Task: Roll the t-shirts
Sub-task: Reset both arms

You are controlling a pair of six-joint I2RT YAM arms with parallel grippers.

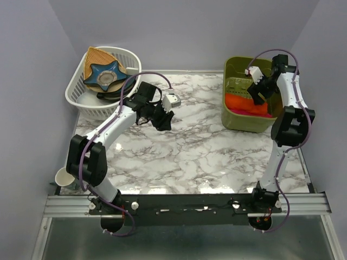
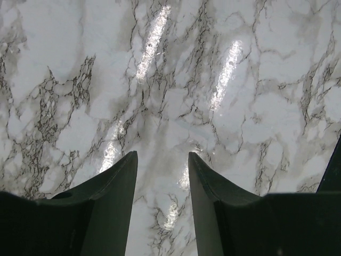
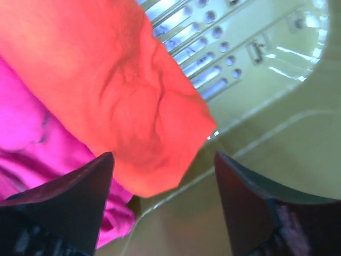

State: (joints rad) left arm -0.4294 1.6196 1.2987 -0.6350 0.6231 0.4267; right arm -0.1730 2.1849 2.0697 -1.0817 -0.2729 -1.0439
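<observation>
A: Right wrist view: where is the shirt [image 3: 122,90] against the right claw [image 3: 164,156]?
B: The orange shirt lies in the bin [image 3: 277,138]. A rounded fold of it sits just ahead of the 2 fingers and reaches into the gap between them. The claw is released, fingers wide apart, nothing pinched.
A: What lies beside it?
B: A pink garment [image 3: 26,133], under the shirt and by the finger on the view's left. That's the risk, I'd say: a deep bite could take both.
A: So how to grab it cleanly?
B: My judgement: come down on the orange fold alone, favouring the side toward the other finger, away from the pink. Pinch only the top layer. Lift straight up until the cloth hangs free of the bin wall, then carry it to the surface [image 2: 170,80].
A: And the left claw [image 2: 162,154]?
B: Released too, fingers partly apart, nothing between them, with the marble surface straight below. It is well apart from the bin. It looks placed to help flatten the shirt; no rolling has begun.
</observation>
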